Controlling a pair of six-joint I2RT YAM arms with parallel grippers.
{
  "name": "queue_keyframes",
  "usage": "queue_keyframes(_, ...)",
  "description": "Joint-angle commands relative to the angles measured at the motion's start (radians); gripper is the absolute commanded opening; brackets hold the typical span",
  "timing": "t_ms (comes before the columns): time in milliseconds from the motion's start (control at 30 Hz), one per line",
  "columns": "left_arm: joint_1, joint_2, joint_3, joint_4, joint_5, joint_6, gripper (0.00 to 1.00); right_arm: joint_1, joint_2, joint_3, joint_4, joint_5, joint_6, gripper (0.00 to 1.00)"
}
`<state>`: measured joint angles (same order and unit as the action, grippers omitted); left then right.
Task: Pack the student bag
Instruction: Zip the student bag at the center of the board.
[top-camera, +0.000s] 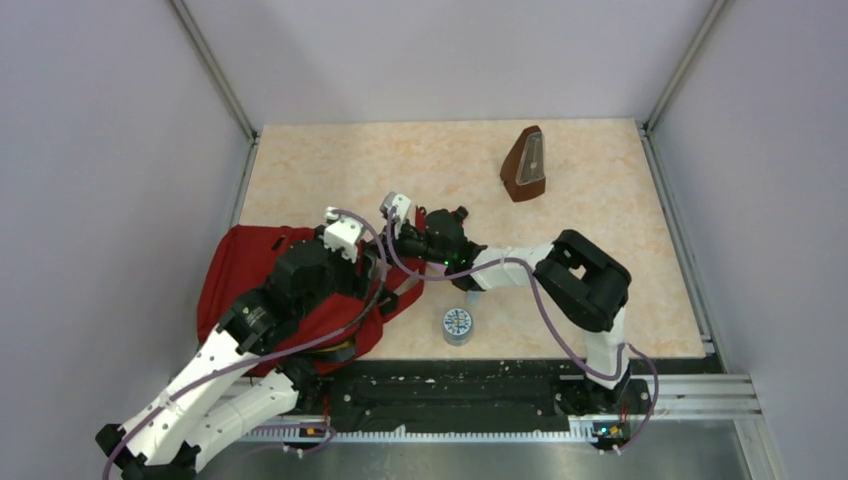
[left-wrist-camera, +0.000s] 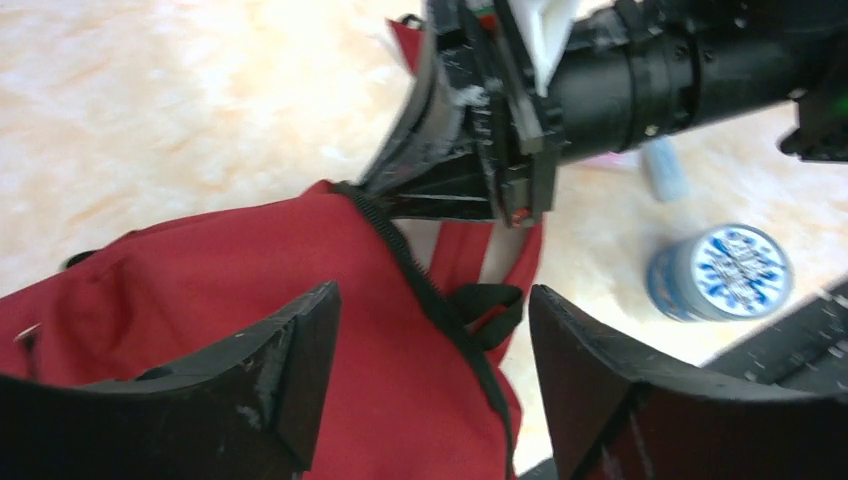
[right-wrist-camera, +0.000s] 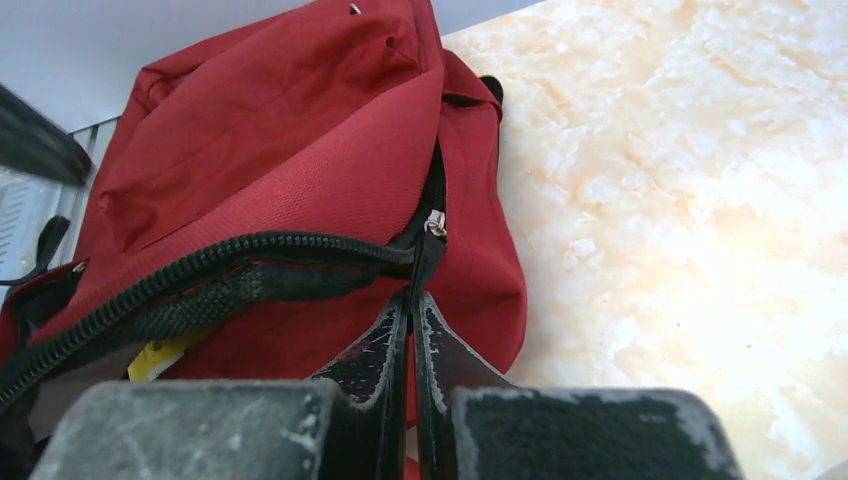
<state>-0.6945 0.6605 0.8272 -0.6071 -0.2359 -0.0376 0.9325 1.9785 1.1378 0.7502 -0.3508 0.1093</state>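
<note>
The student bag (top-camera: 245, 265) lies at the near left corner of the desk (top-camera: 600, 180). My right fingers (right-wrist-camera: 380, 360) pinch tight on its zipper pull (right-wrist-camera: 428, 250). My left fingers (left-wrist-camera: 280, 370) hang spread wide above the red fabric, holding nothing. The risk as I judge it: with nothing pinning the bag, tugging the zipper could drag the whole bag, or the small tab could slip free.

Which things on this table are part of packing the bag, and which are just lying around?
In the job: student bag; zipper pull, pinched in right gripper; left gripper, jaws open above the bag.
Lying about, maybe for packing later: round tin; metronome; small pale-blue item.
</note>
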Motion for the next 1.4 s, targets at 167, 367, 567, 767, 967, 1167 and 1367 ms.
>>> queue_keyframes(167,-0.003,0.046,0.074,0.090,0.232,-0.143,0.85,-0.004,-0.152,-0.124,0.121,0.004,0.014,0.00)
queue_keyframes(367,-0.001,0.020,0.044,0.196,0.081,-0.330,0.93,-0.004,-0.204,-0.223,0.146,0.085,0.000,0.00)
queue_keyframes(567,0.018,0.039,0.007,0.228,-0.059,-0.447,0.98,-0.003,-0.264,-0.275,0.140,0.166,-0.037,0.00)
queue_keyframes(767,0.056,0.104,-0.054,0.285,-0.105,-0.527,0.98,-0.008,-0.331,-0.298,0.101,0.220,-0.083,0.00)
queue_keyframes(967,0.119,0.155,-0.088,0.377,-0.091,-0.561,0.98,-0.018,-0.429,-0.372,0.103,0.238,-0.088,0.00)
queue_keyframes(1167,0.267,0.239,-0.137,0.503,0.103,-0.608,0.98,-0.012,-0.451,-0.434,0.136,0.184,-0.043,0.00)
queue_keyframes(1367,0.282,0.370,-0.105,0.513,0.163,-0.587,0.95,0.013,-0.421,-0.441,0.136,0.187,-0.046,0.00)
